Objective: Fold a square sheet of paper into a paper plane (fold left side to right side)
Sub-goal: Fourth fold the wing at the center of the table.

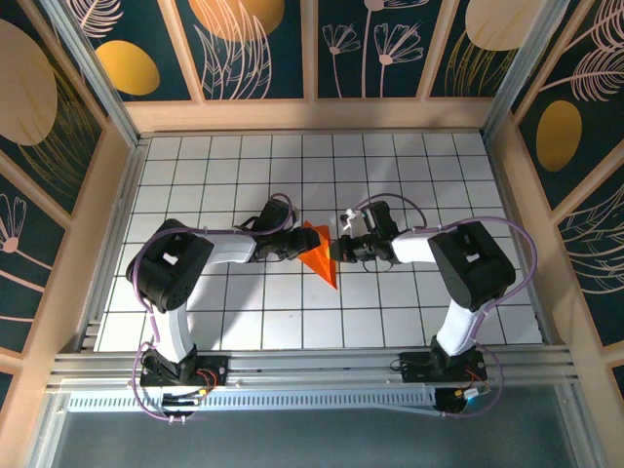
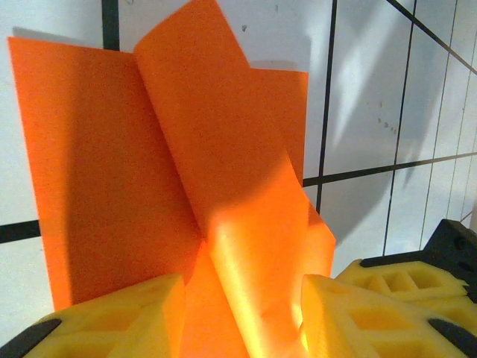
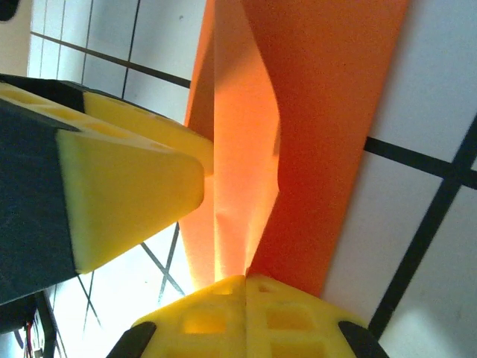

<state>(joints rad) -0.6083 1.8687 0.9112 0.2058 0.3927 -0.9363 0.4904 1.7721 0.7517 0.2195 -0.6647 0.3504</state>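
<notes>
Orange and creased into a pointed wedge, the sheet of paper (image 1: 320,255) lies at the middle of the white grid table (image 1: 409,175). The left gripper (image 1: 292,245) and the right gripper (image 1: 344,247) meet it from either side.

From the right wrist, the right gripper's yellow fingers (image 3: 298,321) are pressed together at a seam, with a raised fold of the sheet pinched in it. The other arm's yellow finger (image 3: 127,190) stands just beside the same fold. From the left wrist, the left gripper's fingers (image 2: 112,317) stand apart, and a curled flap rises loosely between them (not visibly pinched).

The left-to-right fold will likely go best if the right gripper anchors the crease. The left gripper can then carry the flap over low and flat, pressing only once the edges line up. A tug on paper this thin could skew the crease or drag the whole sheet.

The overhead camera gives the wedge's outline and both arms' approach, but the grip is too small to read there. The wrist cameras supply the closed seam and the curl, though not the sheet's overall shape.
</notes>
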